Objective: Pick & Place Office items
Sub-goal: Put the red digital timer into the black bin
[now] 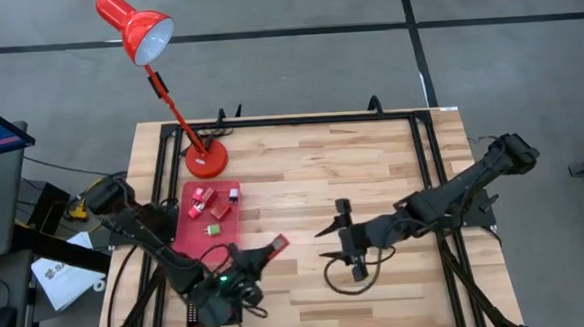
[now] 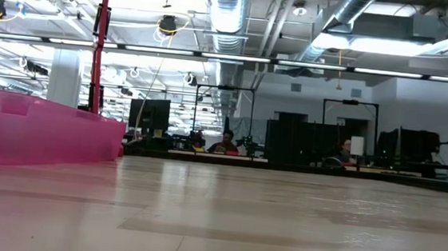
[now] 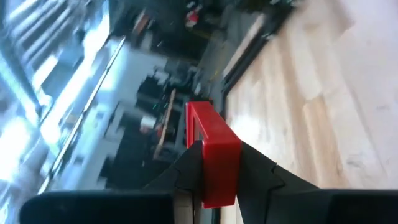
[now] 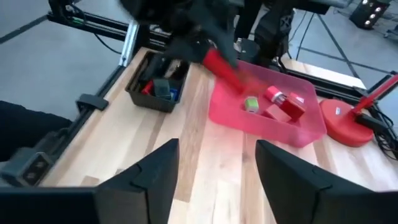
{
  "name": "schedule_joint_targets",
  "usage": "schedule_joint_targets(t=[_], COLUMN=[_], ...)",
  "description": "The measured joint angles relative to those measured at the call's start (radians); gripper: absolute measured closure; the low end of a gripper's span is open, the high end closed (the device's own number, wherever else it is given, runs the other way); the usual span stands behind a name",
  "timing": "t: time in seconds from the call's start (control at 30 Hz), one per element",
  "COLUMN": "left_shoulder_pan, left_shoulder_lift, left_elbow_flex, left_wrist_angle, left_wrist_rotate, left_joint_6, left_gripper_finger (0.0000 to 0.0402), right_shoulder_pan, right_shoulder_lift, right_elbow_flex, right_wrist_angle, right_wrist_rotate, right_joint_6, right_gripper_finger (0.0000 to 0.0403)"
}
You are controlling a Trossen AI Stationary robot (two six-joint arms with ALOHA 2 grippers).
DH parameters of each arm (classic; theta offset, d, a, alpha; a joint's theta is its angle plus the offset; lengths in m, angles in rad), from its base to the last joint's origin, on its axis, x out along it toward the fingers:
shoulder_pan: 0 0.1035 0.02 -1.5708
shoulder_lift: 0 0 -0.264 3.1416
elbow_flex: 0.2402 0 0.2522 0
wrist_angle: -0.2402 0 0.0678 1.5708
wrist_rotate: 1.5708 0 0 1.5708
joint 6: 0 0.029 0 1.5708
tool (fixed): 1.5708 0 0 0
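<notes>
My left gripper [image 1: 265,253] is at the near left of the table, just right of the red tray [image 1: 188,239], and is shut on a red blocky piece [image 3: 212,149]. The right wrist view shows that piece [image 4: 222,67] blurred above the tray [image 4: 311,134]. Several small items lie in the tray: red ones [image 1: 202,197], a green one [image 1: 213,229] and a pink one [image 4: 274,94]. My right gripper [image 1: 334,241] hovers open over the table's middle, its fingers [image 4: 149,180] about half open and touching nothing. The low view shows no gripper. My left gripper pinches the red piece between its two fingers [image 3: 186,171], gripping the piece's near end [image 3: 217,186]. The rest of the piece sticks out past the fingertips. The fingers point roughly level toward the table's right. The piece appears lifted clear of the table and the tray.
A black tray [image 4: 157,86] holding dark, blue and red pieces sits at the near left corner, beside the red tray. The red desk lamp stands with its base [image 1: 206,160] at the far left. A loop of cable [image 1: 348,279] lies under my right gripper. Bare wood [image 1: 372,169] spans the middle.
</notes>
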Motion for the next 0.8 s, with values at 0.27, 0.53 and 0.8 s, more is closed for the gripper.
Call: schedule_joint_targets(t=[0.27, 0.53, 0.8], left_shoulder_pan=[-0.125, -0.151, -0.155], left_shoulder_lift=[-0.213, -0.398, -0.424], left_elbow_flex=[-0.100, -0.220, -0.270], left_wrist_angle=[-0.287, -0.515, -0.615], left_wrist_rotate=[0.030, 0.593, 1.018], left_joint_6=[-0.634, -1.235, -1.628], left_gripper_finger=[0.0345, 0.0345, 0.0345], right_shoulder_pan=[0.053, 0.087, 0.104], right_shoulder_lift=[-0.038, -0.031, -0.030], right_elbow_flex=[0.000, 0.000, 0.000], right_wrist_angle=[-0.053, -0.078, -0.079], right_wrist_rotate=[0.056, 0.075, 0.111], right_joint_6=[0.055, 0.108, 0.144], right_gripper_finger=[0.0187, 0.0197, 0.0206])
